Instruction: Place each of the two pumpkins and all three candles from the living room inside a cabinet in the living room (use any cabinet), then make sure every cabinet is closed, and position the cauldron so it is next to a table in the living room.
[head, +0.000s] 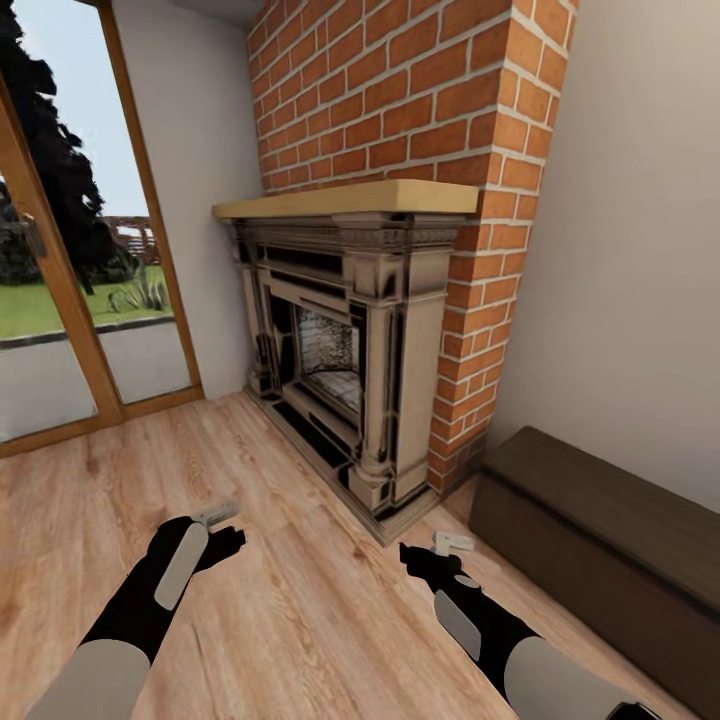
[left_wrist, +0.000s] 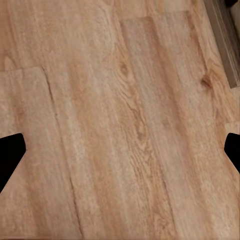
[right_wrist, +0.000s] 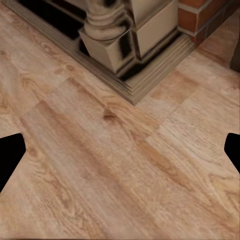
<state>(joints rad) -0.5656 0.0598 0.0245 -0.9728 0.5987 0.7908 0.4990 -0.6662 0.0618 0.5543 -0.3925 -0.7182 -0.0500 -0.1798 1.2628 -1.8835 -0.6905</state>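
The cabinet (head: 600, 520) is a long, low dark-brown unit with a flat top, standing against the right wall beside the brick chimney; its front looks shut. My left gripper (head: 218, 518) hangs low over the wooden floor, and in the left wrist view it (left_wrist: 120, 150) is open with only bare planks between the fingers. My right gripper (head: 452, 543) hovers over the floor near the fireplace's corner, left of the cabinet's end. In the right wrist view it (right_wrist: 120, 150) is open and holds nothing. The pumpkins, candles, cauldron and table are out of view.
A stone-coloured fireplace (head: 350, 350) with a pale wooden mantel (head: 350, 198) juts from the brick chimney (head: 420, 90) straight ahead; its stepped base (right_wrist: 130, 75) lies close to my right gripper. A glass door with a wooden frame (head: 60, 300) is at the left.
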